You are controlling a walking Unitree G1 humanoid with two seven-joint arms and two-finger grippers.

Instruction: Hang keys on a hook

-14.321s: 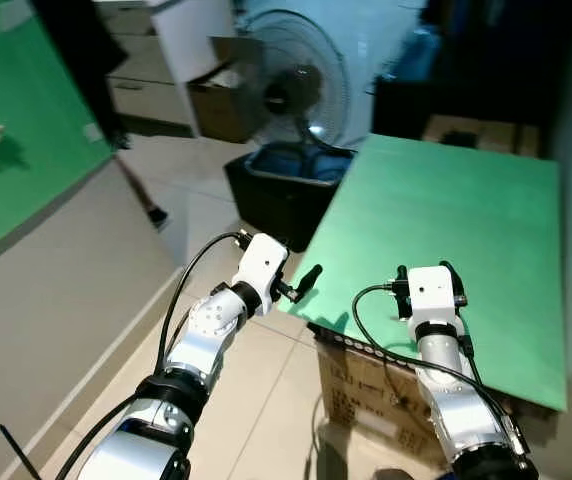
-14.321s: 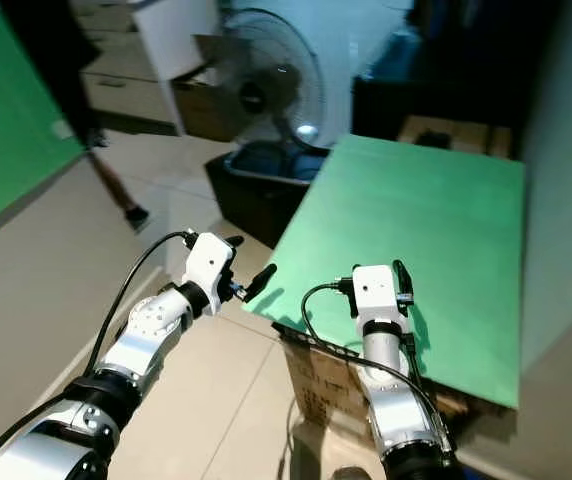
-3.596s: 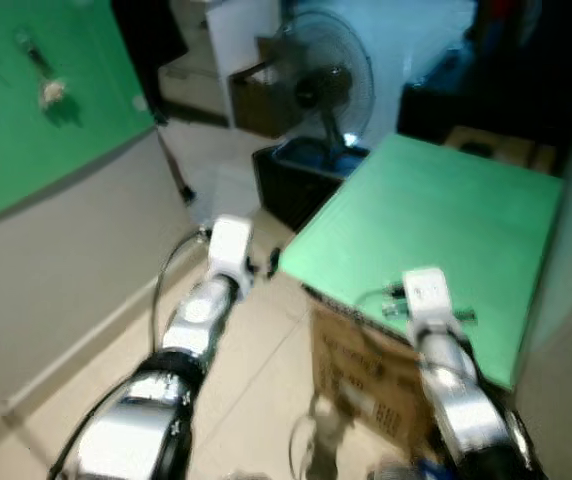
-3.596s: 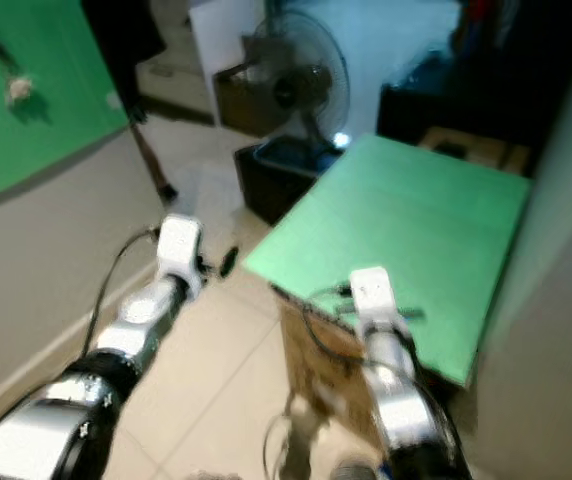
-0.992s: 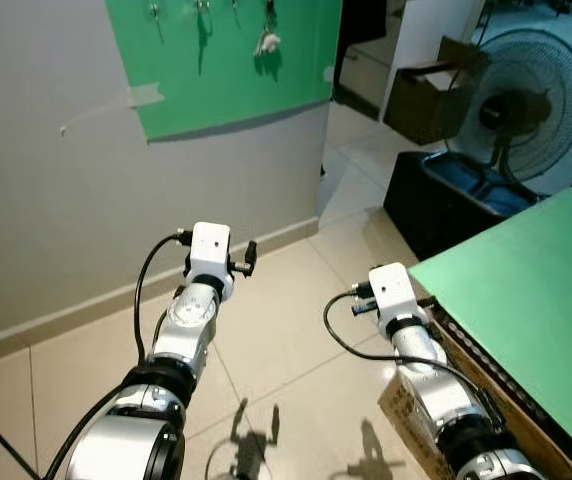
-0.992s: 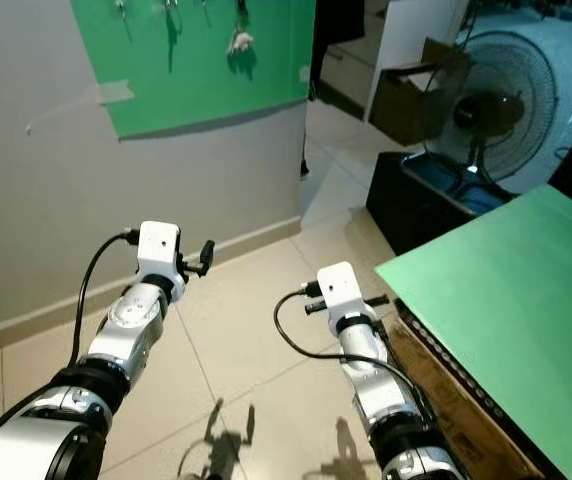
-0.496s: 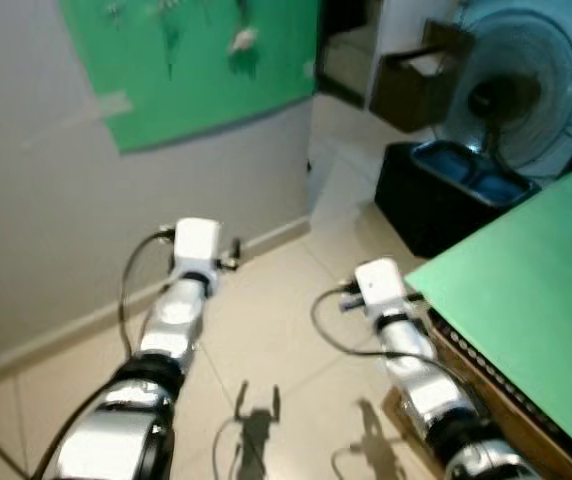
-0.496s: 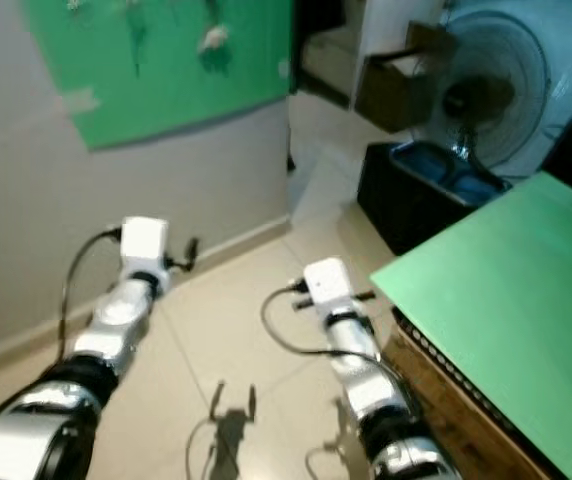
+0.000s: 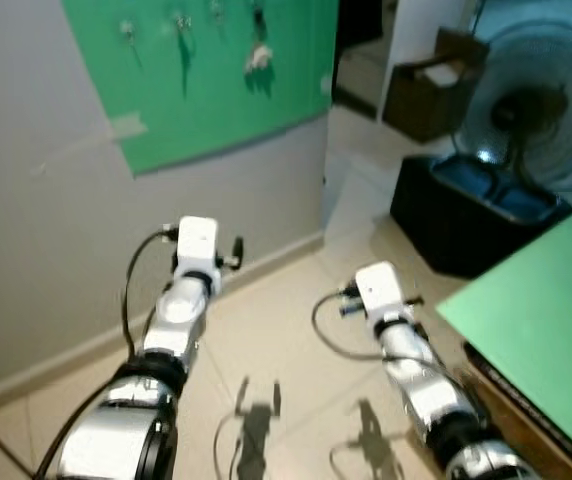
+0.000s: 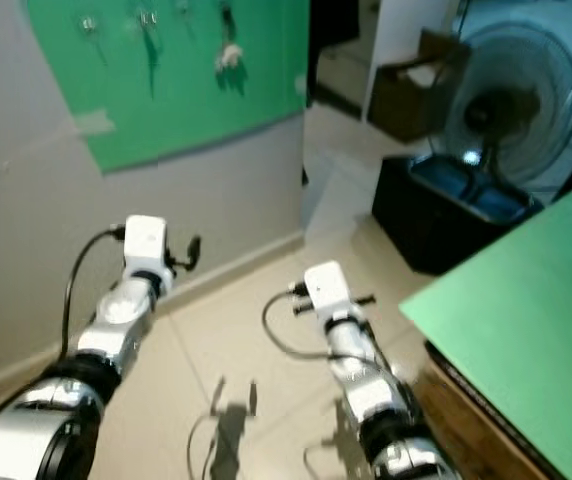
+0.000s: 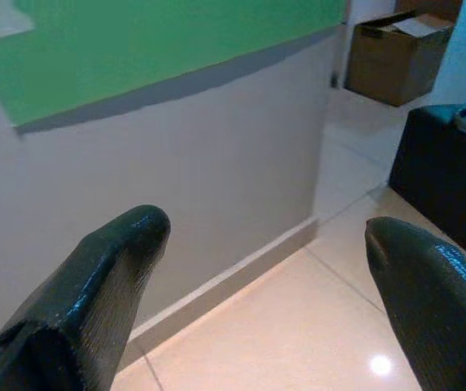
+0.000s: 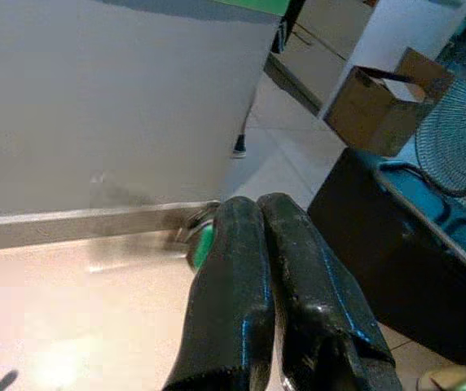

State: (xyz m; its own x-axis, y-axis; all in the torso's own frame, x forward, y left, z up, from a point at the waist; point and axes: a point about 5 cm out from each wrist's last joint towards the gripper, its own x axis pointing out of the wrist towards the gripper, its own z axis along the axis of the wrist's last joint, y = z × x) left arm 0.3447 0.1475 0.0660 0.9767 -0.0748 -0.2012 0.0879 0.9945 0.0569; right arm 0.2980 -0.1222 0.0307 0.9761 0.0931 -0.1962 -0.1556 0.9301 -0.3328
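The right gripper (image 12: 253,224) is pinched tight on the keys (image 12: 200,240), a green tag peeking past its fingertips, low at 5 o'clock. The left gripper (image 11: 265,236) hangs wide apart at 9 o'clock. Hooks (image 9: 181,22) sit on the green board (image 9: 226,90) at 11 o'clock. A cardboard box (image 9: 436,85) stands open at 1 o'clock, contents unclear.
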